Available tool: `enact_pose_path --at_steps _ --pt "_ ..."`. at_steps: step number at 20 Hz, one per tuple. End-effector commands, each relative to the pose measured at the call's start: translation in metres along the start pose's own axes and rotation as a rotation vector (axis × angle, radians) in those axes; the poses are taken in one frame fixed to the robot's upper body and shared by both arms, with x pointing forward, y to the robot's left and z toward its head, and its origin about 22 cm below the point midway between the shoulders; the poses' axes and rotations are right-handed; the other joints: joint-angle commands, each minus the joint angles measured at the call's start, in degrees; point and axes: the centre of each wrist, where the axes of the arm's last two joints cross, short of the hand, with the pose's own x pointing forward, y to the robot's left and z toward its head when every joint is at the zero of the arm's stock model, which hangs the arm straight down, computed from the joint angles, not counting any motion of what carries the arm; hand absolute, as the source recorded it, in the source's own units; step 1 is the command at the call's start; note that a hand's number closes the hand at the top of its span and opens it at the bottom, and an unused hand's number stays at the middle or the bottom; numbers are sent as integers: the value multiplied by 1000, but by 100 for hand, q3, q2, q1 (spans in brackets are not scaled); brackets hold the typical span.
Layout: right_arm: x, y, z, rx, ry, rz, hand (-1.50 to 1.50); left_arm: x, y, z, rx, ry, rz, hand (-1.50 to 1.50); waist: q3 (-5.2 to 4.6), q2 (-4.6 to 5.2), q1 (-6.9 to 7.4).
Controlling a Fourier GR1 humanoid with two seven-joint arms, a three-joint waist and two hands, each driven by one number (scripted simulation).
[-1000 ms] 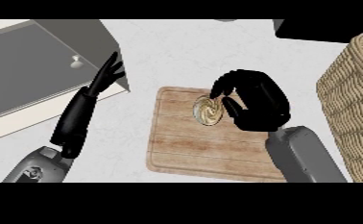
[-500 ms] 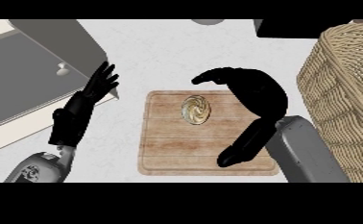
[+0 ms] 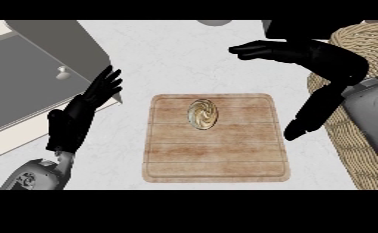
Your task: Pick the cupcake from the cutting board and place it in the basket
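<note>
Head view, cupcake [image 3: 204, 113] sitting on the upper middle of the wooden cutting board [image 3: 215, 157], right robot hand [image 3: 325, 72] open and spread beside the board's right edge, apart from the cupcake, woven basket [image 3: 354, 142] at far right, left robot hand [image 3: 94, 97] open, resting at left on the pale tabletop [image 3: 170, 57]

Swirl-topped cupcake [image 3: 204, 114] on cutting board [image 3: 221, 157], woven basket [image 3: 354, 127] beside.

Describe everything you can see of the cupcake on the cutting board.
The cupcake shows from above as a small oval with a pale cream swirl of frosting and a tan rim. It stands on the wooden cutting board, in its upper middle part. Nothing else touches it; the right hand is off to its right, apart.
</note>
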Motion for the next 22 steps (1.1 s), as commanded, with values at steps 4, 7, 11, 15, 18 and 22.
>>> enact_pose_path --at_steps 4,7,11,15,18,22 --pt "12 -34 3 311 103 52 -150 -40 36 2 113 136 -44 0 -61 77 80" --pt "4 -33 0 333 90 43 -150 -31 24 -17 96 152 -10 0 -53 108 -5" --pt "-5 -30 -12 323 112 47 -150 -31 23 -6 102 154 -39 0 -52 56 59" --pt "-16 -25 -1 262 100 22 -150 -26 30 -16 116 168 -4 0 -50 51 -55" --pt "-37 -2 -5 243 130 53 -150 -34 39 -18 116 173 -17 0 -51 87 -57" --pt "-48 1 1 204 126 55 -150 -30 31 -15 108 175 -15 0 -48 56 -68"
